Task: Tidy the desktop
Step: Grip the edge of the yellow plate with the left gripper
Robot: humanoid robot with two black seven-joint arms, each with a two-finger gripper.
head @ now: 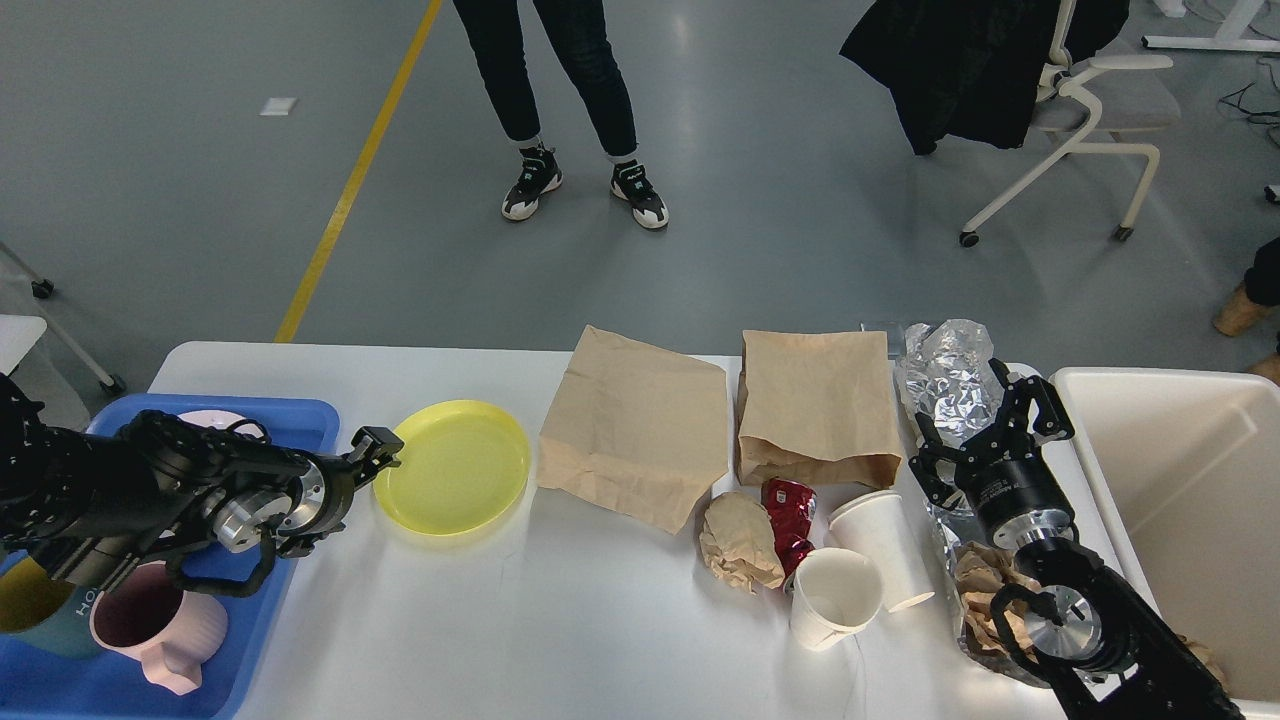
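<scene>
The white desktop (560,620) holds a yellow plate (452,466), two brown paper bags (635,425) (815,405), a crumpled paper ball (740,540), a crushed red can (788,510), two white paper cups (835,595) (880,545) and crinkled foil (945,375). My left gripper (372,452) is low at the plate's left rim; its fingers are dark and I cannot tell them apart. My right gripper (985,420) is open and empty over the foil's near part.
A blue tray (250,600) at the left holds a pink mug (160,620), a teal mug (30,600) and a pink plate (205,415) mostly hidden by my left arm. A cream bin (1190,500) stands at the right. Crumpled brown paper (985,590) lies under my right arm. A person stands beyond the table.
</scene>
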